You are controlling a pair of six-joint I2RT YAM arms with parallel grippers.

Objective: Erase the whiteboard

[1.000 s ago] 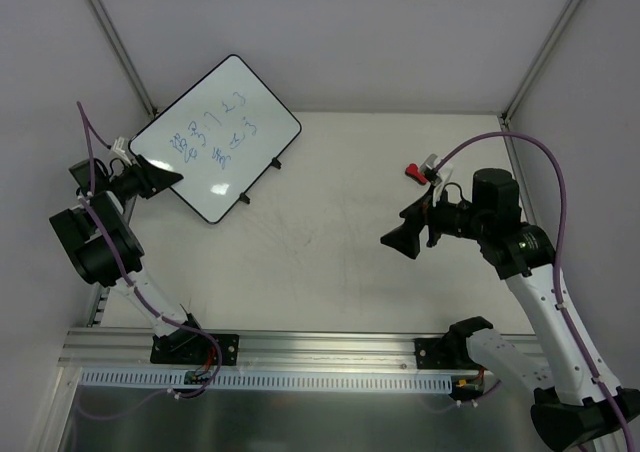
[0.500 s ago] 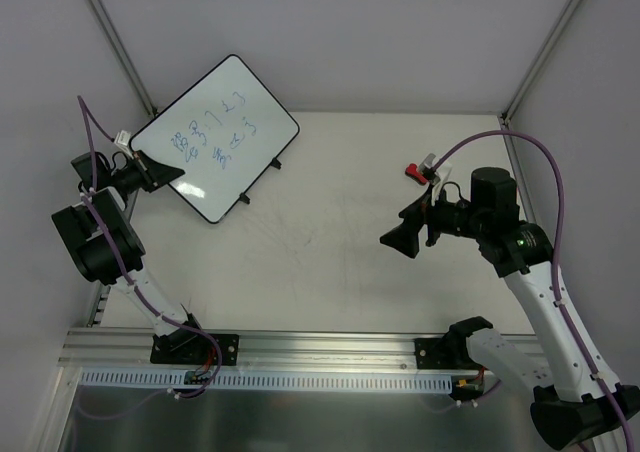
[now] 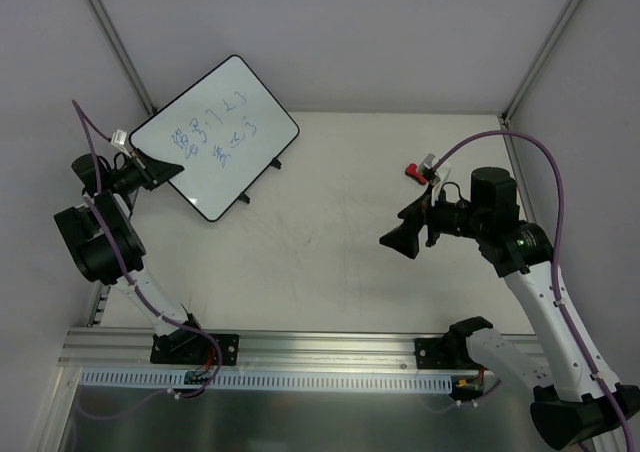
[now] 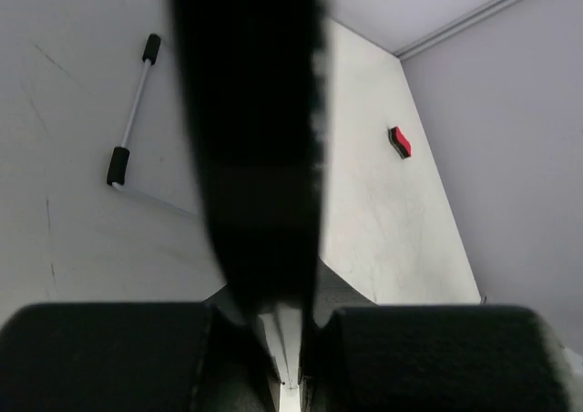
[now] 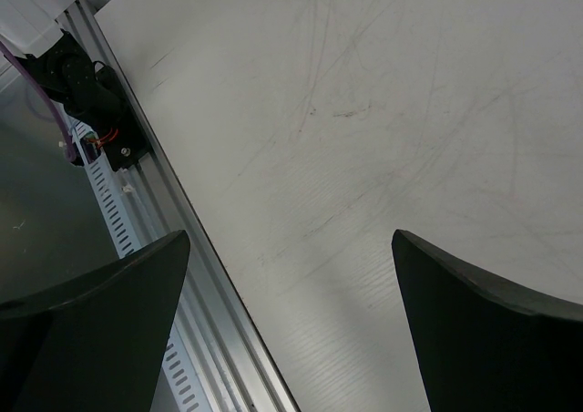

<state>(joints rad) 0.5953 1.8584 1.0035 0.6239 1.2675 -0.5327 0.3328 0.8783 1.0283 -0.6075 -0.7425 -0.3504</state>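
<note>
The table fills most of the overhead view, its pale top marked with faint scuffs. An aluminium rail runs along its near edge.

The whiteboard sits tilted at the far left corner of the table, and its far corner overlaps the back wall in the overhead view. Blue scribbles cross its middle but are too small to read. Whether its small black feet touch the table cannot be told.

The left gripper is clamped on the board's near-left edge. In the left wrist view that edge shows only as a wide, blurred dark band up the middle, hiding much of the scene. To the left of the band, a white stand bar with black end caps is in view.

The right gripper hangs over the middle right of the table with its fingers spread wide and nothing between them. A purple cable loops over that arm.

A small red eraser lies at the far right, well apart from the board and partly hidden by the arm's white connector. It also shows from the left wrist.
</note>
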